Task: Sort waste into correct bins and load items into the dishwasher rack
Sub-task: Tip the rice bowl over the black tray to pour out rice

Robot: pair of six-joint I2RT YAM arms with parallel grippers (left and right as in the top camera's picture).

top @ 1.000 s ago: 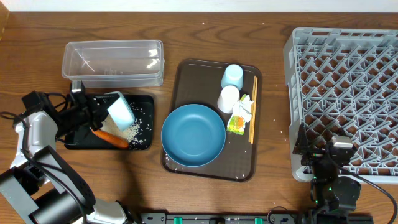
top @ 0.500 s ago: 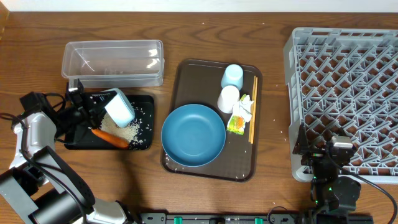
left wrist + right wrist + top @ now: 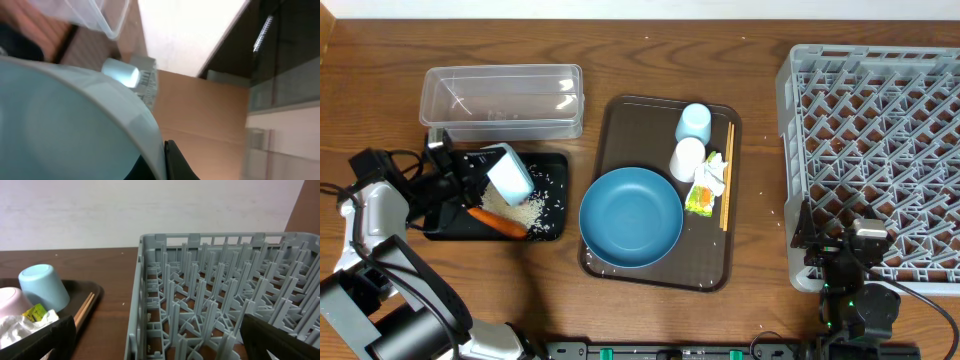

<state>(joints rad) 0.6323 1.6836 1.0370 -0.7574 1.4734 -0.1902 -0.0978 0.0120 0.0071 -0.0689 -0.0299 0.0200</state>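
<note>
My left gripper is shut on the rim of the small pale-blue bowl and holds it tilted over the black tray. A pile of rice and the carrot lie in that tray. The lower left of the left wrist view is filled by the bowl, with one black finger on each side of its rim. My right gripper stands open and empty over the front left corner of the grey rack. The blue plate, pale-blue cup, pinkish cup, wrapper, tissue and chopsticks rest on the brown serving tray.
The clear tub stands just behind the black tray. A few rice grains are scattered on the brown tray and on the wooden table between that tray and the rack.
The bowl in my left gripper has shifted slightly left and back over the black tray. The right arm has not moved.
</note>
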